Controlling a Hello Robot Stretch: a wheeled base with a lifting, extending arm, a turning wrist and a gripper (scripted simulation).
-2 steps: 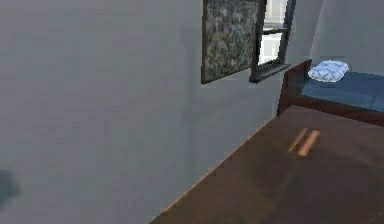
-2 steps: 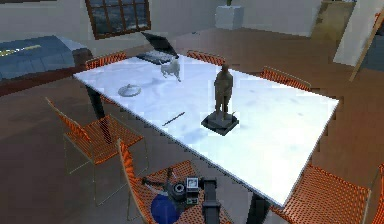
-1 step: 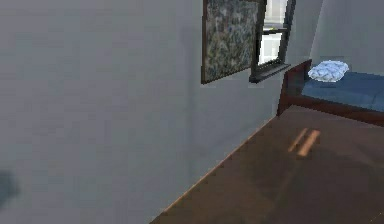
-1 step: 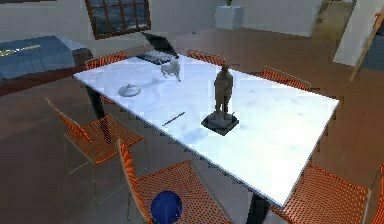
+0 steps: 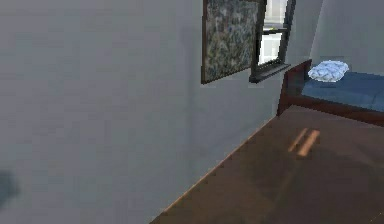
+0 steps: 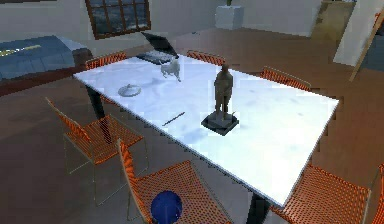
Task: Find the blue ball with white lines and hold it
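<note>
Blue ball [image 6: 166,206] sits on an orange chair [image 6: 203,186]

The forward view came to me dim and even — the grey wall [image 5: 90,100] flat, daylight showing only at the window [image 5: 277,30], a faint orange streak on the floor [image 5: 300,185]. In the arm side view the white table [image 6: 290,120] shone brightest — the floor beneath it lay dark.

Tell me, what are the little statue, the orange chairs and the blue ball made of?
The statue looks like bronze or dark metal: brown with a dull sheen. The orange chairs seem to be metal mesh: their seats show a fine grid. The blue ball looks smooth, maybe rubber or plastic; I can't be sure.
</note>
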